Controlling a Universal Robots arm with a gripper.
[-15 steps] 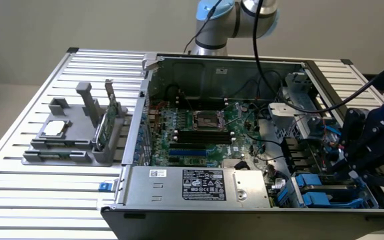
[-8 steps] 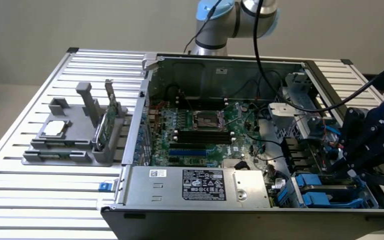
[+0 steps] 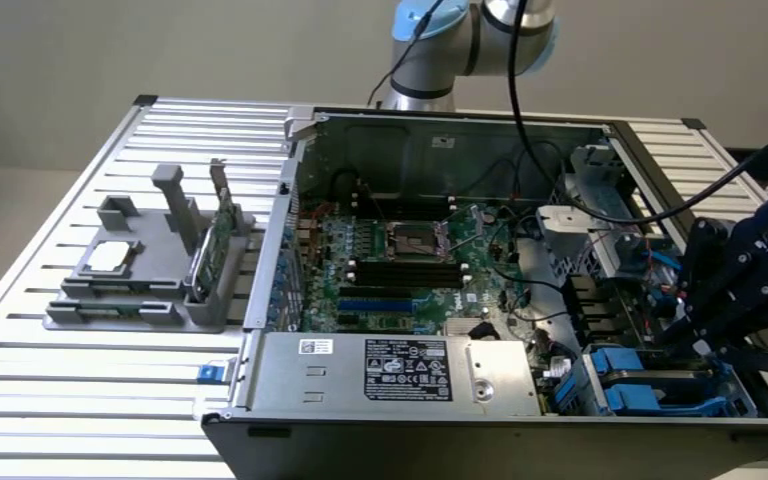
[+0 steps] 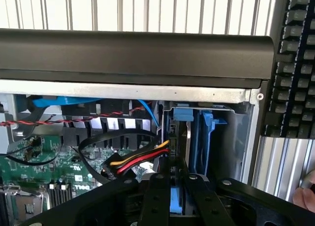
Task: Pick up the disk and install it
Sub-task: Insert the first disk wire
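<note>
One gripper (image 4: 178, 182): black fingers drawn narrow, with the disk (image 4: 177, 201) apparently pinched between them by its blue-railed edge.
Where the disk is: inside the open computer case (image 3: 287, 200), at the mouth of the drive bay (image 4: 206, 137), in the case's near corner on the exterior view's right.
Disk attitude: it stands on edge, so from the wrist only a thin blue strip shows between the fingers.
Long axis: judged to run straight away from the fingers into the bay, in line with the bay's blue guides. Label side cannot be told.
Leading end: it appears to point into the bay slot, though how deep it sits cannot be told.
Risk, jamming: if the disk is even slightly tilted, a rail could ride against a blue guide and wedge instead of sliding.
Risk, cables: the yellow, red and black cable bundle (image 4: 140, 162) loops just beside the fingers and could be snagged or pinched by them.
Risk, slipping: the hold is on a thin edge, so resistance from the guides could twist the disk in the fingers.
</note>
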